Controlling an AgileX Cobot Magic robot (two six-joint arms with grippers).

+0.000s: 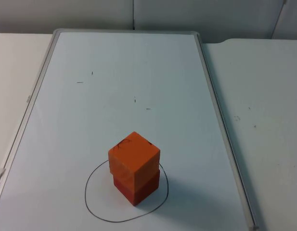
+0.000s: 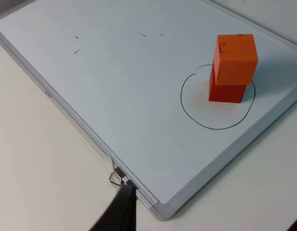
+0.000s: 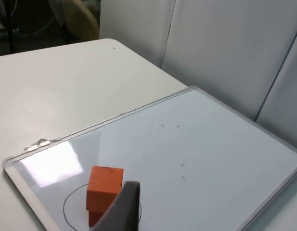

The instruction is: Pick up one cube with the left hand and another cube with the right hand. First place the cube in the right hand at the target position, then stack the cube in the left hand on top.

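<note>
Orange upper cube (image 1: 134,155) sits stacked on a darker red-orange lower cube (image 1: 137,186), slightly rotated against it. The stack stands inside a hand-drawn circle (image 1: 93,204) at the near end of a whiteboard (image 1: 114,86) lying on the white table (image 1: 264,96).

Left gripper (image 2: 120,211) hangs over the table beside the board's framed corner — finger spacing cannot be determined. Right gripper (image 3: 123,209) is drawn back away from the stack — finger spacing likewise undetermined. Neither touches a cube.
</note>
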